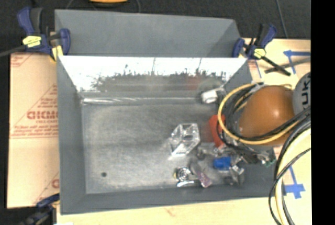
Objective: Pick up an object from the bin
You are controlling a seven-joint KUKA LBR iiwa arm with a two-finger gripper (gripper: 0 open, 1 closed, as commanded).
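Note:
My gripper (pixel 236 162) is low in the bin's near right corner, mostly hidden beneath the arm's orange dome. A small blue thing (pixel 221 162) lies right against it on its left side. Behind that, a red thing (pixel 213 127) peeks out from under the dome. A crumpled clear plastic piece (pixel 184 139) rests just left of the gripper. Toward the front wall sit a small shiny metal piece (pixel 182 175) and a small purple piece (pixel 205 181).
A small silvery thing (pixel 209 96) lies at the foot of the back wall, left of the dome. The bin's left half is bare grey floor with one dark speck (pixel 103 175). Yellow and black cables loop round the dome at the right.

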